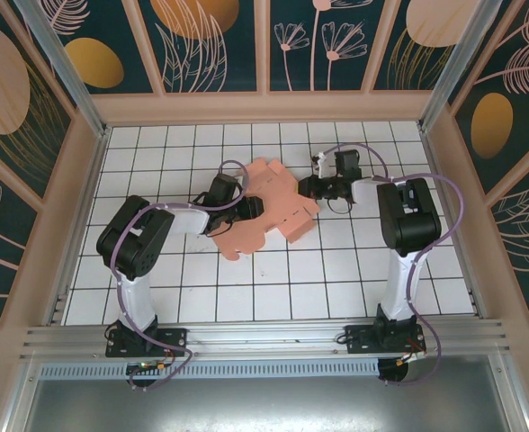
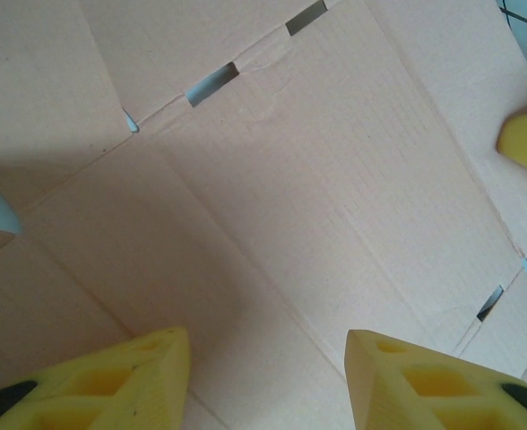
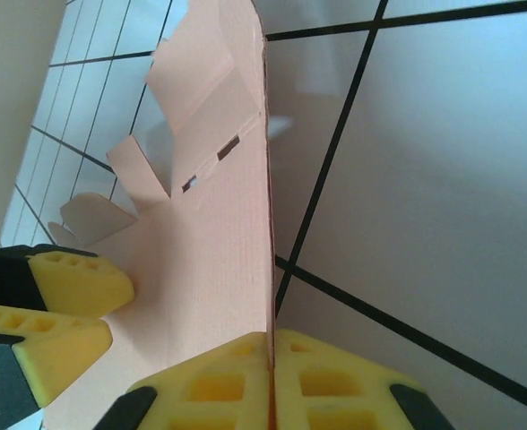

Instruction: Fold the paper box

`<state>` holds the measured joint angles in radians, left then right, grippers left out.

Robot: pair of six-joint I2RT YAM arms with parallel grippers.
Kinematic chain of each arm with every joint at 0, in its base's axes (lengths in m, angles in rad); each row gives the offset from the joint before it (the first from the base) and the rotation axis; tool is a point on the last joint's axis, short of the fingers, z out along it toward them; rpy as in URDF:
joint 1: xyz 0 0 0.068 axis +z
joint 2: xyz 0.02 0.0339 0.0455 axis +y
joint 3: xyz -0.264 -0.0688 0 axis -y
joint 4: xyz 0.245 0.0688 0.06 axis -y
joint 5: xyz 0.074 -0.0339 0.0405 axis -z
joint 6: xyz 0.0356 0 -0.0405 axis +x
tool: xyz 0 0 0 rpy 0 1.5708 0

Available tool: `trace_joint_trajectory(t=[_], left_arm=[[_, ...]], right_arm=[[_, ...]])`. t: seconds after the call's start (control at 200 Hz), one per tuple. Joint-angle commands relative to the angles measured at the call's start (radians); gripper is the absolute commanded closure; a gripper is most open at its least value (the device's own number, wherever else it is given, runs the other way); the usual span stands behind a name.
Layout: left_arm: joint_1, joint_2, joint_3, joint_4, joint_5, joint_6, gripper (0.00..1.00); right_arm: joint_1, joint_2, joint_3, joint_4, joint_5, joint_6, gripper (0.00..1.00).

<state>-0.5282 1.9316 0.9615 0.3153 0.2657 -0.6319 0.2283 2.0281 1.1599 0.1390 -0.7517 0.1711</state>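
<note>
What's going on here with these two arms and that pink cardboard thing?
Two robot arms are folding a salmon-pink paper box, at this point a die-cut blank with flaps and slots, lying on the white tiled table. The right gripper is shut on one edge of the card. The left gripper is open, its fingers spread over a middle panel. Whether they press on it is unclear. No box shape has formed yet.
</note>
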Motion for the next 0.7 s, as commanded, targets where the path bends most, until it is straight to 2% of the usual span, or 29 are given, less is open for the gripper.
trace_joint_trajectory(t=[0.0, 0.155, 0.285, 0.39, 0.55, 0.695], left_arm=[[0.004, 0.052, -0.018, -0.088, 0.02, 0.007, 0.51], [0.004, 0.048, -0.018, -0.09, 0.02, 0.006, 0.5], [0.004, 0.016, -0.018, -0.093, 0.024, 0.004, 0.45], [0.004, -0.048, -0.027, -0.099, 0.0, -0.003, 0.37], [0.01, -0.184, -0.054, -0.12, -0.13, 0.015, 0.21], [0.041, -0.258, -0.09, -0.12, -0.185, -0.008, 0.13]], right_arm=[[0.007, -0.011, 0.03, -0.03, 0.064, -0.032, 1.0], [0.029, -0.033, 0.033, -0.061, 0.152, -0.073, 1.0], [0.068, -0.076, 0.009, -0.064, 0.322, -0.115, 1.0], [0.109, -0.127, -0.053, 0.001, 0.492, -0.147, 1.0], [0.172, -0.178, -0.106, 0.051, 0.713, -0.217, 1.0], [0.215, -0.205, -0.138, 0.083, 0.831, -0.283, 1.0]])
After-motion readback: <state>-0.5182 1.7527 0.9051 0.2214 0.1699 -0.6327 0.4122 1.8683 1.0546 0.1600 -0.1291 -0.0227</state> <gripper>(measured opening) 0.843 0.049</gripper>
